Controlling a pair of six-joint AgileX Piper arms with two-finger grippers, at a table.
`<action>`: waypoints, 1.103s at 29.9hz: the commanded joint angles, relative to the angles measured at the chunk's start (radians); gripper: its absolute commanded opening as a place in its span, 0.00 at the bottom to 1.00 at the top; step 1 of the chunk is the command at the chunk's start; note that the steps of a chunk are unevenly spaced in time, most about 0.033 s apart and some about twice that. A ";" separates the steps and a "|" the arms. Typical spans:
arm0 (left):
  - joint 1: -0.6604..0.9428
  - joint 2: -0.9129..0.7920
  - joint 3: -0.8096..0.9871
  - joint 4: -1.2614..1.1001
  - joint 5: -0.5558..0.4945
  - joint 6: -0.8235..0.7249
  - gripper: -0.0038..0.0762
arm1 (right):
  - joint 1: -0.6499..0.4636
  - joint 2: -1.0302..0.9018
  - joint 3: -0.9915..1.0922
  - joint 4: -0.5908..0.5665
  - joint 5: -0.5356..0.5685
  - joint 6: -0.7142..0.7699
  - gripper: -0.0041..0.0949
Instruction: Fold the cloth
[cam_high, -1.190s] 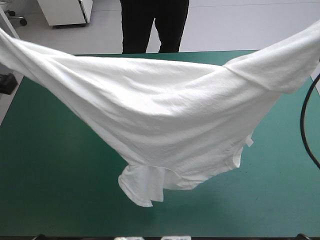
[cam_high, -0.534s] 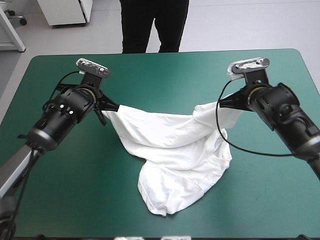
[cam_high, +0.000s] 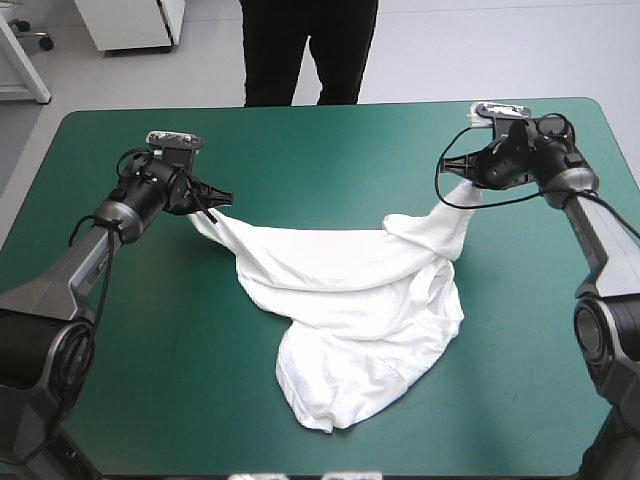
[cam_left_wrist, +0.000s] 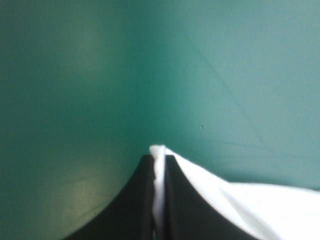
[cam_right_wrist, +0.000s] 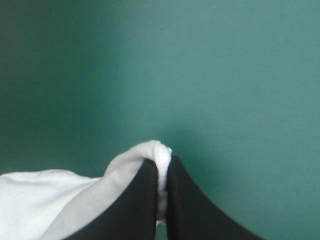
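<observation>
The white T-shirt (cam_high: 345, 310) lies crumpled on the teal-green table, stretched between both grippers and sagging toward the front. My left gripper (cam_high: 212, 203) holds its left end low over the table, fingers pinched on a thin fold of T-shirt (cam_left_wrist: 159, 165). My right gripper (cam_high: 462, 186) holds the right end near the far right, fingers shut on a bunched bit of T-shirt (cam_right_wrist: 161, 160). In both wrist views the cloth trails off to one side of the fingers, with bare teal-green cover ahead.
Bare teal-green table (cam_high: 120, 380) lies in front of and beside the shirt. The table's far edge (cam_high: 330, 104) is close behind both grippers.
Earlier the shirt was held high, spread wide across the view. It has come down onto the table, and both grippers have moved inward, bringing its ends closer together.
</observation>
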 joint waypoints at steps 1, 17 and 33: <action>0.004 0.000 -0.034 -0.023 -0.049 -0.017 0.04 | -0.025 0.030 -0.105 0.036 -0.002 -0.018 0.02; 0.013 -0.017 -0.114 -0.057 0.079 0.121 0.76 | -0.035 0.084 -0.240 0.111 0.173 -0.077 0.72; 0.032 -0.397 -0.120 -0.033 0.298 0.206 0.77 | -0.027 -0.251 -0.236 0.100 0.379 -0.099 0.58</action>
